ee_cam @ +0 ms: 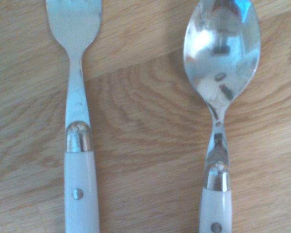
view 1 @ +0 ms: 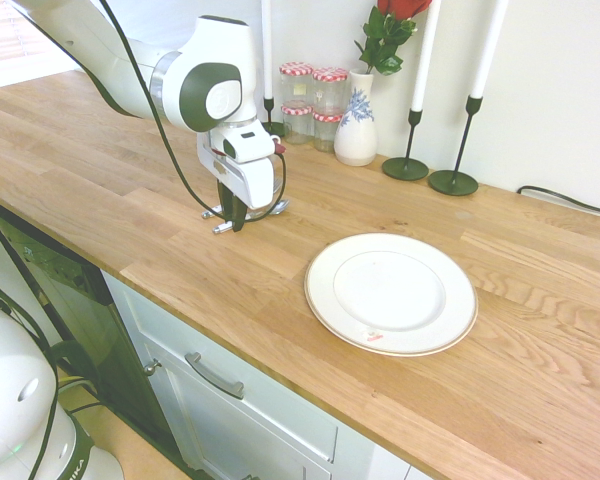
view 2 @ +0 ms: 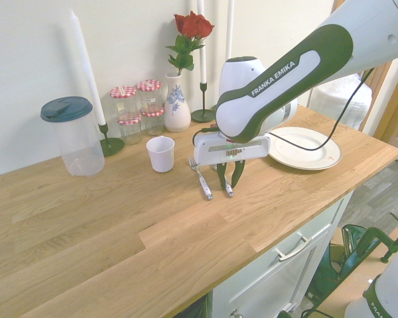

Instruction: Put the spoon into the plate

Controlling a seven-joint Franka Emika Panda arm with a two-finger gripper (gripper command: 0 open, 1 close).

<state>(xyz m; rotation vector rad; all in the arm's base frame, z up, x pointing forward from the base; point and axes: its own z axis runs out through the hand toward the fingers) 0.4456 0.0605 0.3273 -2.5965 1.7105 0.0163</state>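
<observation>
The spoon (ee_cam: 220, 58), with a shiny bowl and a white handle, lies flat on the wooden counter next to a white-handled fork (ee_cam: 80, 145). In the second exterior view the spoon (view 2: 228, 191) lies to the right of the fork (view 2: 200, 173). My gripper (view 2: 229, 184) points straight down over the spoon's handle, its dark fingers on either side of it with a narrow gap. In the first exterior view the gripper (view 1: 235, 222) hides most of the cutlery. The white gold-rimmed plate (view 1: 325, 300) sits empty on the counter, well apart from the gripper.
A white cup (view 2: 160, 154) stands just behind the fork. Further back are red-lidded jars (view 2: 136, 109), a vase with a rose (view 2: 177, 106), a lidded plastic jug (view 2: 73, 136) and tall candlesticks (view 1: 453, 180). The counter's front edge is close to the plate.
</observation>
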